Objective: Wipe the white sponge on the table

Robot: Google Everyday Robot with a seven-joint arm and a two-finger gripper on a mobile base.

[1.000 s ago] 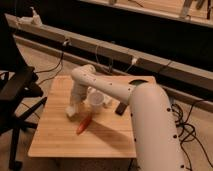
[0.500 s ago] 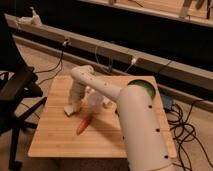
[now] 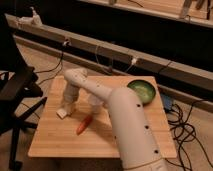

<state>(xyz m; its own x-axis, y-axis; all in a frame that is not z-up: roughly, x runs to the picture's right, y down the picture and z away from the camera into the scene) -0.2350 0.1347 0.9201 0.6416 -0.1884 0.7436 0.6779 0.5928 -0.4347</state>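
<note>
Low, white gripper [image 3: 68, 105] at small white soft sponge [image 3: 62, 113]
On pale wooden plank table [image 3: 55, 141]; hold cannot be told

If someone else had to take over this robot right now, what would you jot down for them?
Gripper: low over the left part of the table, right at the sponge; whether it grips it is unclear.
Sponge: flat on the table, near the left edge.
Nearby: orange carrot-like thing just right of the sponge, white cup behind that, green bowl at the far right corner.
Done: the gripper is at the sponge.
Left: wipe the sponge across the table, probably steering clear of the carrot-like thing. How much is already wiped does not show.
</note>
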